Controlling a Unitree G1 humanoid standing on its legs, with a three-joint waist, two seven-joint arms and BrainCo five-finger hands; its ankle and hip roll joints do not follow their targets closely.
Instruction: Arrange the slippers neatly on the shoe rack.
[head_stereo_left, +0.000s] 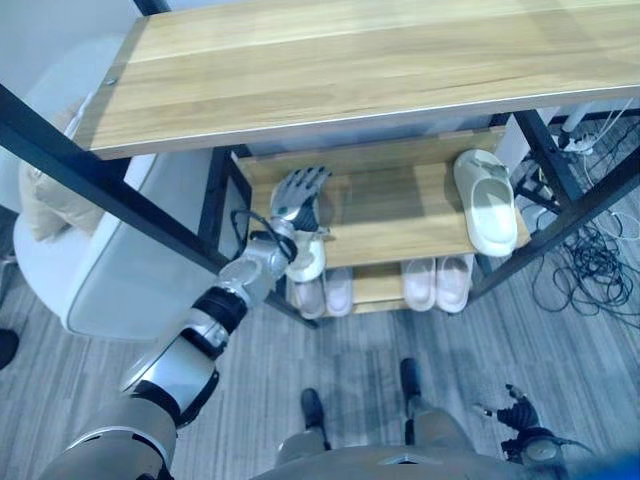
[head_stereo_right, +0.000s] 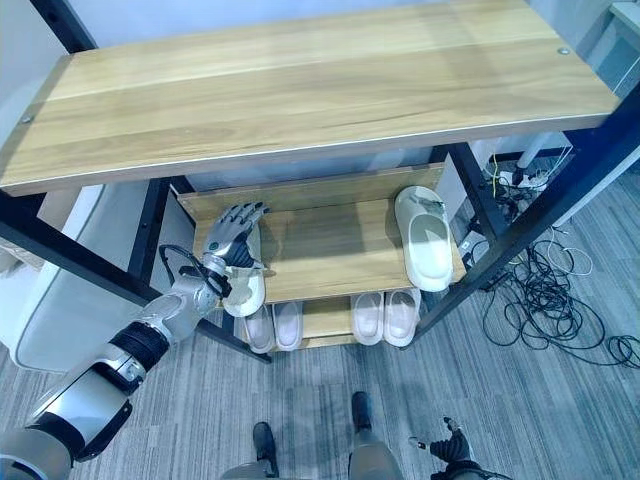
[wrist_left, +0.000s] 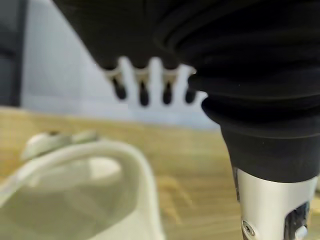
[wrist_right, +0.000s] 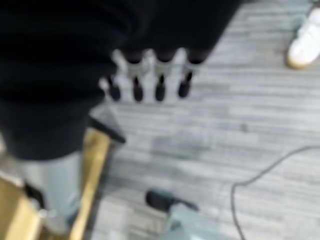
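The shoe rack has a wide wooden top (head_stereo_left: 350, 70) and a wooden middle shelf (head_stereo_left: 390, 215). A pale slipper (head_stereo_left: 307, 262) lies at the left front edge of that shelf. My left hand (head_stereo_left: 300, 195) is over its far end, fingers straight and spread, open. The left wrist view shows the slipper (wrist_left: 85, 200) close under the hand, the fingertips (wrist_left: 142, 92) past it. A second pale slipper (head_stereo_left: 487, 200) lies on the right end of the same shelf, toe towards the back. My right hand (head_stereo_left: 520, 415) hangs low at the lower right, open, above the floor.
Two pairs of pale slippers (head_stereo_left: 322, 293) (head_stereo_left: 437, 282) sit on the lowest shelf. Black frame posts (head_stereo_left: 580, 215) stand at the rack's corners. A white rounded seat (head_stereo_left: 90, 270) is at the left. Cables (head_stereo_left: 590, 260) lie on the floor at the right. A white shoe (wrist_right: 305, 42) rests on the floor.
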